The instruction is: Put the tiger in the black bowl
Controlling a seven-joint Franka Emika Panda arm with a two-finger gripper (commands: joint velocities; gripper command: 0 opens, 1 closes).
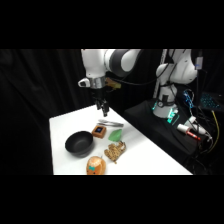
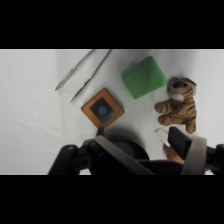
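- Nothing of the task is done yet, as I read the side view: the tiger (image 1: 115, 151) lies on the white counter (image 1: 145, 160), just to the right of the black bowl (image 1: 79, 143) and apart from it; the bowl looks empty.
- Same view: my pincer (image 1: 103, 111) hangs above the far part of the counter, over the metal tongs (image 1: 110, 123) and the small brown block (image 1: 99, 131). It carries nothing that I can see. The green block (image 1: 116, 134) sits beside the brown one; the orange ball (image 1: 95, 165) is at the near edge.
- Wrist view: tiger (image 2: 177, 106) at right, lying free on the counter, near the green block (image 2: 143, 76). Brown block with blue top (image 2: 102, 111) near centre, tongs (image 2: 82, 72) upper left.
- Wrist view, pincer (image 2: 172, 142): one finger shows near the tiger without touching it; whether the fingers are spread or pressed together, I cannot tell.
- Left to do, by my judgement: everything. Move over the tiger, descend, grip, lift, carry to the bowl, release.
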